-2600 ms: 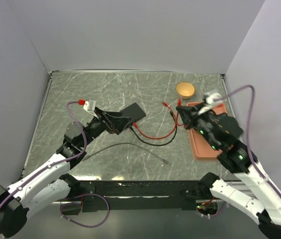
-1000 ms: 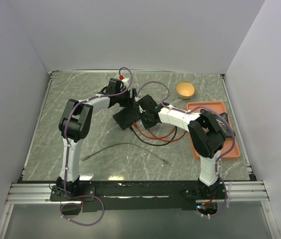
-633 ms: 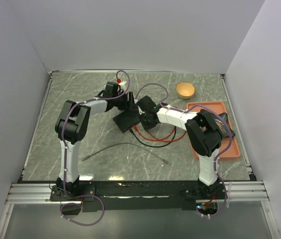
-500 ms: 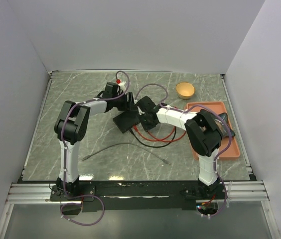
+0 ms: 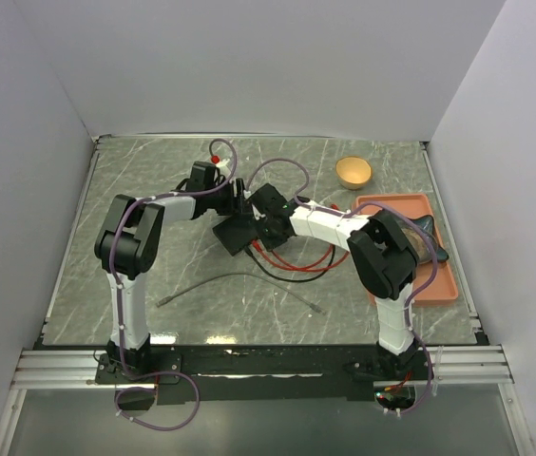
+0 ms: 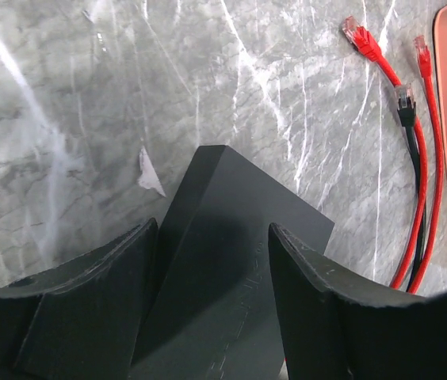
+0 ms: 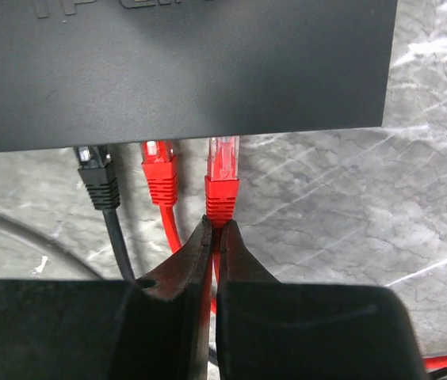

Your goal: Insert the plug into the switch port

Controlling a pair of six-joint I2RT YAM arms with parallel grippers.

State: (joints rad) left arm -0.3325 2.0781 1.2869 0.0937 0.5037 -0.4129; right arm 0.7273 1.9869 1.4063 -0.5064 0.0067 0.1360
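Right claw pinched tight on the tail of the red plug. Plug's long axis runs 6–12, clear tip pointing to 12 o'clock and meeting the black box edge. The port is hidden beneath that edge. Left claw spread astride the box; grip cannot be told.

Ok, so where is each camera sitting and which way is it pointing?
Top: above and behind the bases, looking down at the table; left arm and right arm show whole.
Left wrist: on the left arm, looking down at the switch; its fingers flank it.
Right wrist: low, facing the switch's port edge; its end effector grips the plug's rear.
Shared: all three show the switch.
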